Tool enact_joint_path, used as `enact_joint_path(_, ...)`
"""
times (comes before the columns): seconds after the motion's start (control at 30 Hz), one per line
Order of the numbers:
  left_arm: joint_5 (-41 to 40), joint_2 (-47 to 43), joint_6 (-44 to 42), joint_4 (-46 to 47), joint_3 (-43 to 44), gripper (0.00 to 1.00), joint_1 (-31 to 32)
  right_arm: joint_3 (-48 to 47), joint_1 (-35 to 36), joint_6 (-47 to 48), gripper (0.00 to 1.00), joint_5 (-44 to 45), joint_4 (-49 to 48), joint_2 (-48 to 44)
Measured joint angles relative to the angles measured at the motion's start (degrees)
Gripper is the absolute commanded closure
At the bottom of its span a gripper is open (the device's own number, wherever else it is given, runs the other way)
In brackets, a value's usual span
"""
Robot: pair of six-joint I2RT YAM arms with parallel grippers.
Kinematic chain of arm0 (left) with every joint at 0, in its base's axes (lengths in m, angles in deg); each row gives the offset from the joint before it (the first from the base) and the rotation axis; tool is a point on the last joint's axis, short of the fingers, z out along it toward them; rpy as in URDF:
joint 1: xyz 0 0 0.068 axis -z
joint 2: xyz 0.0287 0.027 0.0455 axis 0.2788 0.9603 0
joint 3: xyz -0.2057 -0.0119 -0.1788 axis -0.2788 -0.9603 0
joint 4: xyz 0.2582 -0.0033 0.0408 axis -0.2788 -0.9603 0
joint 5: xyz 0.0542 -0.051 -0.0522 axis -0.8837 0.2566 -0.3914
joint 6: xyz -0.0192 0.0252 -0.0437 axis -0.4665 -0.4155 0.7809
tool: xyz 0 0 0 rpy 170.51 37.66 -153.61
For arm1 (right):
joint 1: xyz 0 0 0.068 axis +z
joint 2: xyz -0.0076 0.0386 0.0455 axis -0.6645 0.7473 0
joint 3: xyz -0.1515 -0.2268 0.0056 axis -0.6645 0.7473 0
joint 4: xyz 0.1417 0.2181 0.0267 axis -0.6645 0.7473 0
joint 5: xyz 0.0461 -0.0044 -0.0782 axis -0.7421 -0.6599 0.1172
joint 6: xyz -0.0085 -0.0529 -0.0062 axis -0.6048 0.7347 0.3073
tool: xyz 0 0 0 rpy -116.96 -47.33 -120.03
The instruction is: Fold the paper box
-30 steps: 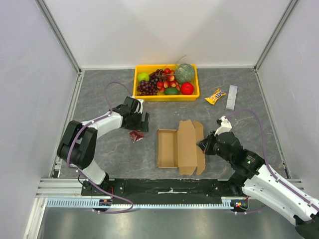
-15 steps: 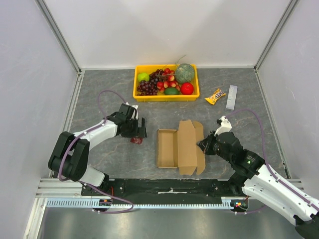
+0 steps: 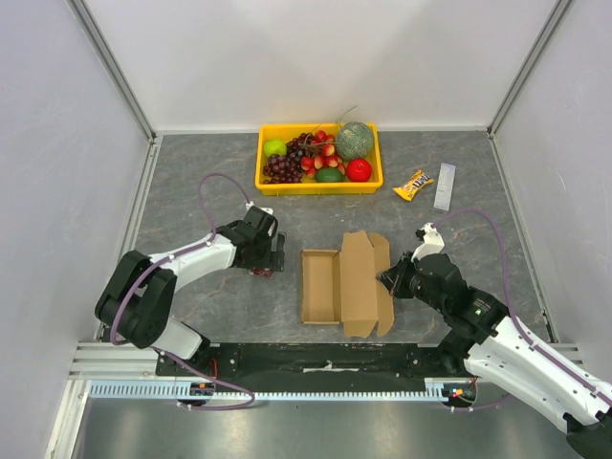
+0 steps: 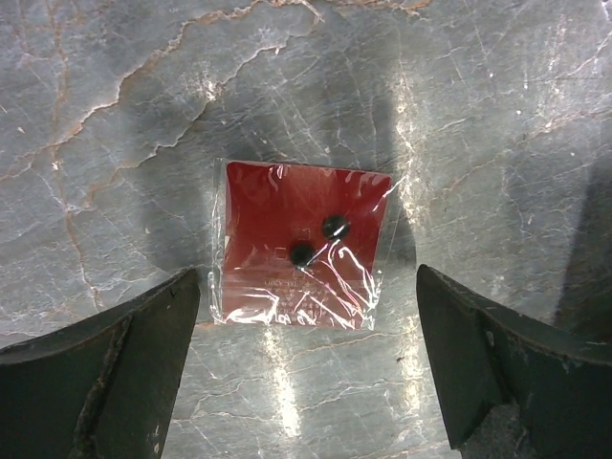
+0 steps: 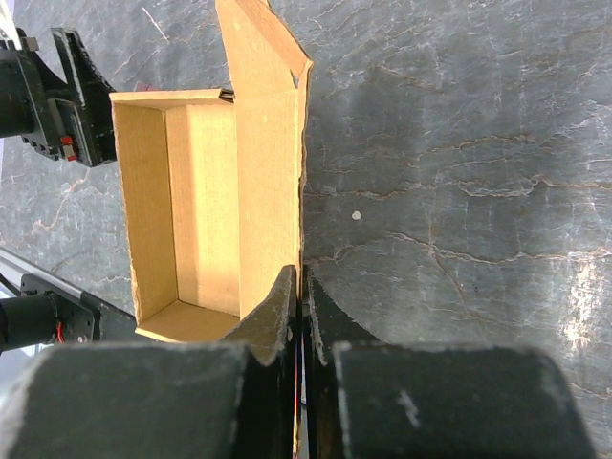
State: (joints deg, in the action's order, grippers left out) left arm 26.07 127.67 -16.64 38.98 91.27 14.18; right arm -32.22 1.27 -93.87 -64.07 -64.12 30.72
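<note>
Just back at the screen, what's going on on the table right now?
The right gripper is shut on the outer edge of the paper box, which lies open on the table. The left gripper is open over the small dark-red packet, its jaws either side, not gripping it.

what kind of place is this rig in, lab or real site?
Most likely an enclosed lab test cell: plain white walls on aluminium posts, a stone-pattern table, and staged props, namely a yellow fruit tray and a half-folded paper box.
</note>
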Motion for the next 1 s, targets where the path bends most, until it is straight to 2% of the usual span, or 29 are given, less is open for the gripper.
enact_joint_path(0.27,-4.8,3.0,0.8,-1.6,2.3,0.01,2.7,0.0,0.0,0.0,0.95,-0.2,0.0,-0.4)
enact_joint_path(0.37,-5.0,3.3,1.2,-2.1,2.7,0.08,2.8,0.0,0.0,0.0,0.95,-0.2,0.0,-0.4)
enact_joint_path(0.47,-5.1,3.4,1.5,-2.2,2.9,0.20,2.9,0.0,0.0,0.0,0.95,-0.2,0.0,-0.4)
enact_joint_path(0.6,-5.1,3.5,1.8,-2.2,2.9,0.30,2.9,0.0,0.0,0.0,0.95,-0.2,0.0,-0.4)
enact_joint_path(0.83,-5.1,3.9,1.9,-2.3,3.3,0.42,2.9,0.0,0.0,0.0,0.94,-0.2,0.0,-0.4)
enact_joint_path(1.0,-5.2,4.2,1.9,-2.7,3.7,0.44,2.9,0.0,0.0,0.0,0.95,-0.2,0.0,-0.4)
